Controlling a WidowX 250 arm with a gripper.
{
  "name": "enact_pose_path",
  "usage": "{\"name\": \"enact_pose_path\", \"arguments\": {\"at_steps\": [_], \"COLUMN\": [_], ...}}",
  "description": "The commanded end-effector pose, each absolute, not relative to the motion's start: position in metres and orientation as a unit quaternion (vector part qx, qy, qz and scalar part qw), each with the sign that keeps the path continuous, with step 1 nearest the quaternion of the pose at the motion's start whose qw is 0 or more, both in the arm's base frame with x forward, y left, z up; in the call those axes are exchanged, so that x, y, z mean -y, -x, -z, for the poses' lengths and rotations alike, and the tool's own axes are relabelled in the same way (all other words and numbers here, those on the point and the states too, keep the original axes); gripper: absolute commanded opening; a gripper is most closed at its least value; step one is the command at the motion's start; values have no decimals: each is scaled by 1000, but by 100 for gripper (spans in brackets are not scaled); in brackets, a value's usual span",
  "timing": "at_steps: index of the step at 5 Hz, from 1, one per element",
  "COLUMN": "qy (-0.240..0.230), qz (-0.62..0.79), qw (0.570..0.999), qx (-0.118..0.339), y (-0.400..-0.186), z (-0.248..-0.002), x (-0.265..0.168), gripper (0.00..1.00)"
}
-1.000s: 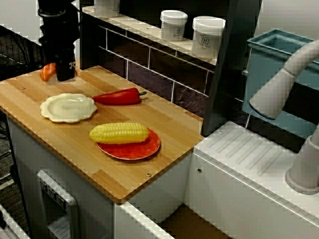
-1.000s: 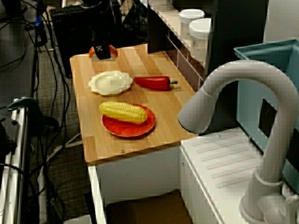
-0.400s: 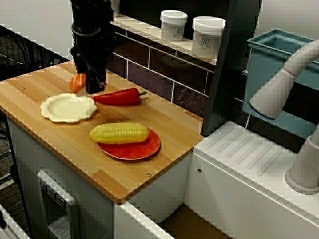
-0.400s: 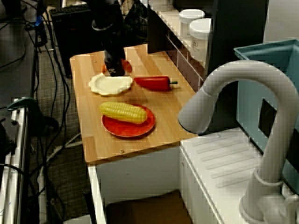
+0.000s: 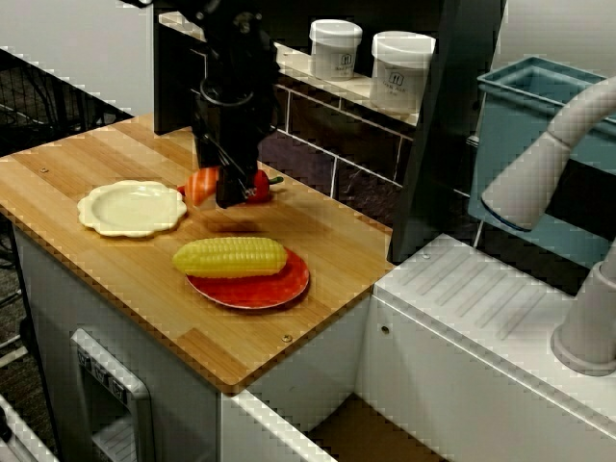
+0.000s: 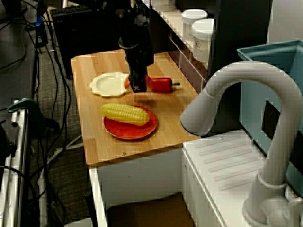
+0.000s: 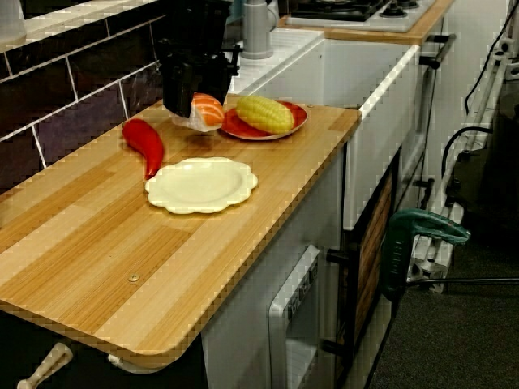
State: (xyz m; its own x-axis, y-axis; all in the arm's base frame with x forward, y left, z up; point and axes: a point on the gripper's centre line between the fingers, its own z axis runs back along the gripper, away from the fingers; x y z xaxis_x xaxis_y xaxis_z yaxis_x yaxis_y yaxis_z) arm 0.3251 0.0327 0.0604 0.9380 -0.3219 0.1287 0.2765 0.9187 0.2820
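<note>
My black gripper hangs just above the wooden counter, shut on a small orange-and-white sushi piece. In the view from the counter's end, the gripper is over the gap between the red pepper and the red plate. In the front view it hides most of the pepper. The cream scalloped plate lies bare just left of it. A yellow corn cob rests on the red plate. In the sink-side view, the gripper stands between the cream plate and the pepper.
Two white jars stand on the tiled ledge behind the counter. A dark post rises at the counter's right end. Beyond it are a white sink top, a grey faucet and a teal bin.
The gripper has carried the sushi piece from the counter's back left corner, past the cream plate, to a spot between the red pepper and the red plate.
</note>
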Motion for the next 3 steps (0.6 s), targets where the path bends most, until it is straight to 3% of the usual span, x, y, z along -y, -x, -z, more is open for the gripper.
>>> {"name": "enact_pose_path", "arguments": {"at_steps": [1,2,3], "qy": [-136,-137,-118], "qz": [138,128,113], "qw": [977,979,983], "qx": [93,82,78], "y": [-335,-335,-327], "z": [-61,-62,-74], "x": [-28,-32,-41], "gripper": [0,100,100]}}
